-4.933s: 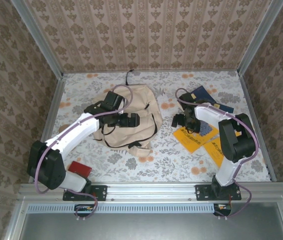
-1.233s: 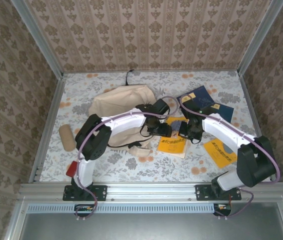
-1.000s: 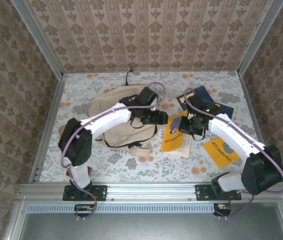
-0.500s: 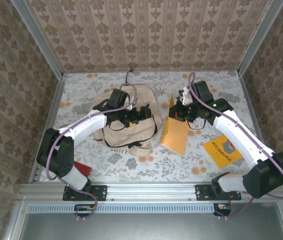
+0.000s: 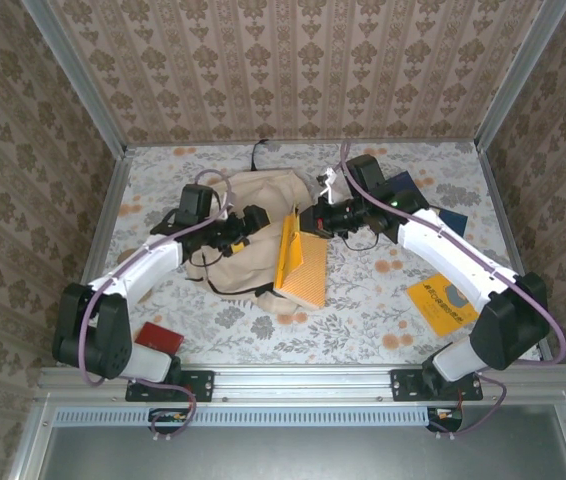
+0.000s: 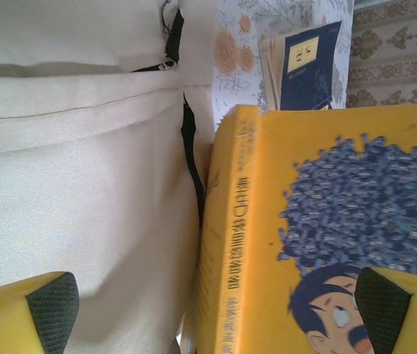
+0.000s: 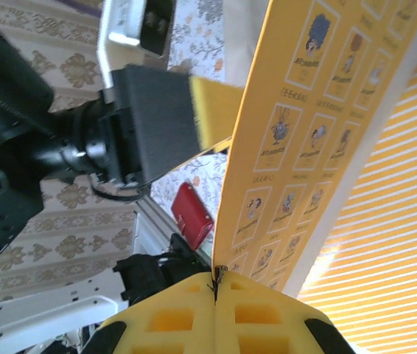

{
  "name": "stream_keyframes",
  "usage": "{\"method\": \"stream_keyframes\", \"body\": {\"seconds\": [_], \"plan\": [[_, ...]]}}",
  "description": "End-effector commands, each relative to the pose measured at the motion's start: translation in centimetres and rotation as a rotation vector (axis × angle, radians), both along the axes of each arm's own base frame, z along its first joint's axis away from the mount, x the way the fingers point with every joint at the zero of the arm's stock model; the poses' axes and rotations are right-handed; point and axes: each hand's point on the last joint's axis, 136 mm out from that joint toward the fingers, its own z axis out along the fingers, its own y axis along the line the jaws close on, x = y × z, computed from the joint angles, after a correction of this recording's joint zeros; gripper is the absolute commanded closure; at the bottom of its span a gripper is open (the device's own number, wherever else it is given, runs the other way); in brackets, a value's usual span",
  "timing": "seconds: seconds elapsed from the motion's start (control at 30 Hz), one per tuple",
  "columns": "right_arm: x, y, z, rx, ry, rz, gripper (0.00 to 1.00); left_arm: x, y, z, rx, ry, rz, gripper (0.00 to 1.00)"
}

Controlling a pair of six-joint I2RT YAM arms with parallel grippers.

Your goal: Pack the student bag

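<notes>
The student bag (image 5: 263, 195) lies left of the middle of the surface (image 5: 363, 310); it looks soft and floppy, so it is best held by the cloth edge next to the zipper (image 6: 188, 140). The left fingers (image 6: 50, 302) are spread wide over it. The right fingers (image 7: 164, 324) pinch a yellow book (image 5: 298, 262), held up on edge beside the bag.

Enclosure: three walls (image 5: 293, 60) papered in beige damask; floral-covered table (image 5: 363, 310); aluminium rail (image 5: 303, 378) along near edge.
</notes>
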Motion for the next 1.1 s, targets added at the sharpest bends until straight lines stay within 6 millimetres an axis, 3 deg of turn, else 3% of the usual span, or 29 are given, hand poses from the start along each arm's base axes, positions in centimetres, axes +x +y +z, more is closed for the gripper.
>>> {"method": "stream_keyframes", "body": {"seconds": [0.0,0.07,0.13,0.17,0.23,0.33,0.47,0.67,0.87,1.07], "plan": [[0.3,-2.3,-4.0,-0.126,0.032,-0.056,0.99,-0.8,0.3,-0.9,0.016,0.031,0.004,0.00],[-0.1,-5.1,-8.1,-0.283,0.093,-0.121,0.86,-1.1,0.3,-1.5,0.029,0.039,-0.004,0.00],[-0.4,-8.0,-11.1,-0.434,0.127,-0.188,0.62,-1.3,0.3,-1.9,0.048,0.046,-0.010,0.00],[-0.6,-9.4,-12.1,-0.507,0.136,-0.214,0.49,-1.4,0.2,-2.0,0.058,0.046,-0.016,0.00],[-0.9,-11.0,-13.6,-0.594,0.148,-0.240,0.30,-1.6,0.1,-2.1,0.075,0.046,-0.028,0.00],[-0.9,-11.7,-15.2,-0.634,0.155,-0.252,0.15,-1.8,-0.4,-2.4,0.102,0.046,-0.047,0.00],[-0.5,-12.2,-17.8,-0.678,0.200,-0.260,0.13,-2.4,-1.7,-2.9,0.127,0.047,-0.086,0.00],[-0.2,-11.5,-20.8,-0.676,0.263,-0.231,0.22,-3.4,-4.5,-3.6,0.140,0.070,-0.142,0.10],[-0.6,-11.4,-22.4,-0.664,0.302,-0.219,0.22,-3.1,-7.2,-4.6,0.141,0.099,-0.181,0.23],[-1.0,-11.1,-23.1,-0.609,0.336,-0.213,0.24,-1.2,-8.4,-6.7,0.182,0.125,-0.166,0.33]]}}
